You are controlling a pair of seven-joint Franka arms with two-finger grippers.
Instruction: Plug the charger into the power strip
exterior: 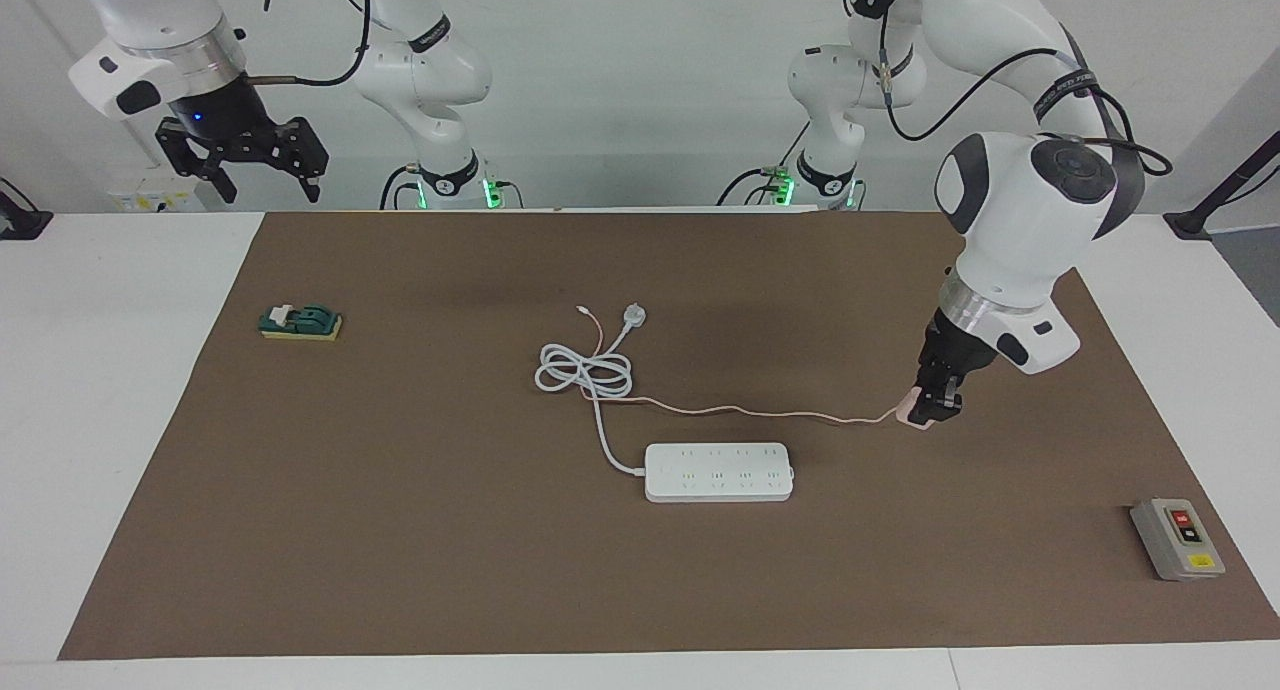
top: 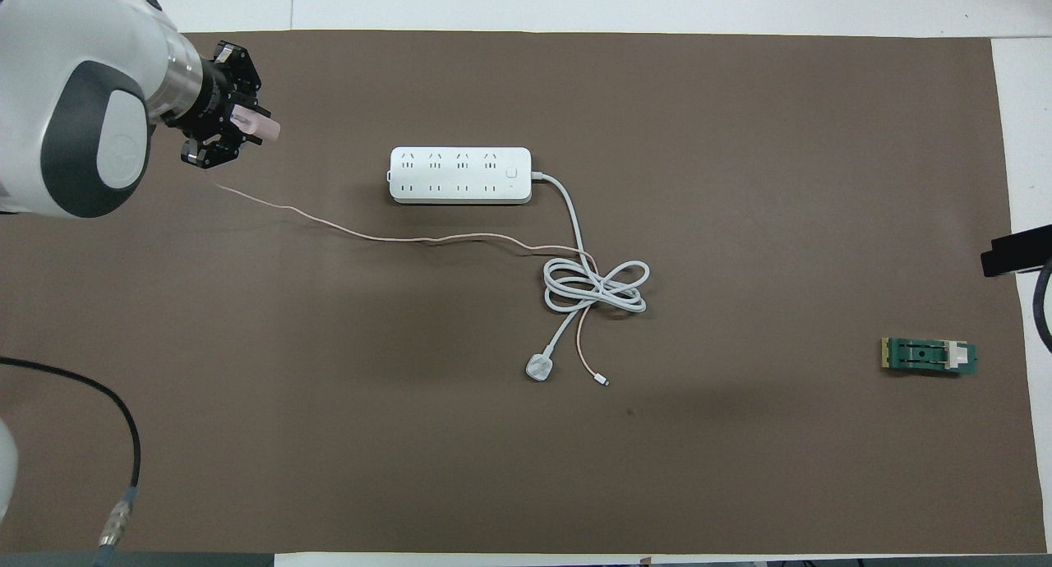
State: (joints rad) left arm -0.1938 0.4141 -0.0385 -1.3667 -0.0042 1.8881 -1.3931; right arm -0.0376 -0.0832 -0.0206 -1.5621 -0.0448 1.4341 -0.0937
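The white power strip (exterior: 720,470) (top: 460,175) lies flat on the brown mat (exterior: 400,530), sockets up. My left gripper (exterior: 935,406) (top: 234,127) is shut on the pale pink charger (exterior: 914,411) (top: 265,128) and holds it well above the mat, toward the left arm's end of the table from the strip. The charger does not touch the mat. Its thin pink cable (exterior: 740,410) (top: 370,237) trails across the mat to the coiled white cord. My right gripper (exterior: 268,183) is open and empty, raised over the table edge by its base, waiting.
The strip's thick white cord (exterior: 585,370) (top: 596,286) lies coiled nearer the robots, ending in a round white plug (exterior: 634,316) (top: 539,366). A grey box with red and black buttons (exterior: 1177,538) sits at the left arm's end. A green block (exterior: 300,322) (top: 929,356) sits at the right arm's end.
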